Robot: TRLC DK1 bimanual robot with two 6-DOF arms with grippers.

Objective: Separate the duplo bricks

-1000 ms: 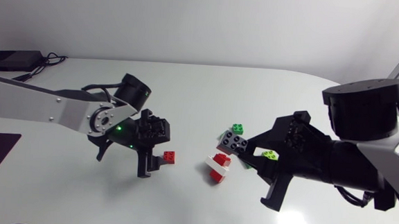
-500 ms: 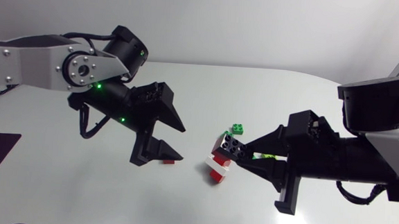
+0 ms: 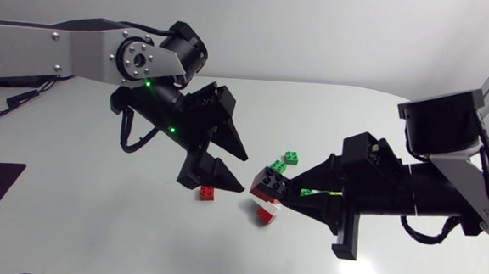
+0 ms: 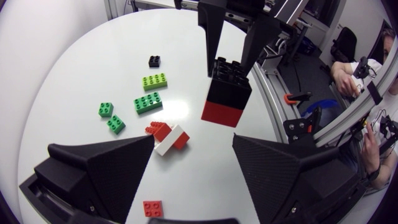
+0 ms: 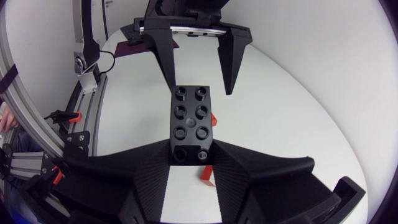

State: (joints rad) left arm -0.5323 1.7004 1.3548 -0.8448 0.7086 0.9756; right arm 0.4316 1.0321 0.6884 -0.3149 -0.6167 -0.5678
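Note:
My right gripper (image 3: pixel 284 190) is shut on a stack of a black brick on a red one (image 3: pixel 270 184), held above the table; the right wrist view shows the black studs (image 5: pixel 191 121) between its fingers. My left gripper (image 3: pixel 241 172) stands open just left of that stack, its fingers on either side of the stack (image 4: pixel 227 93) but apart from it. A red-and-white stack (image 3: pixel 265 211) lies on the table under the held bricks. A small red brick (image 3: pixel 208 193) lies below my left gripper.
Loose bricks lie behind and to the right of the held stack: a dark green one (image 4: pixel 148 102), a lime one (image 4: pixel 155 80), two small green ones (image 4: pixel 105 109) and a small black one (image 4: pixel 154 61). Three green bricks (image 3: pixel 292 157) show in the head view.
My left gripper has risen off the small red brick and swung right toward the held stack. The right gripper has shifted the black-and-red stack slightly left.

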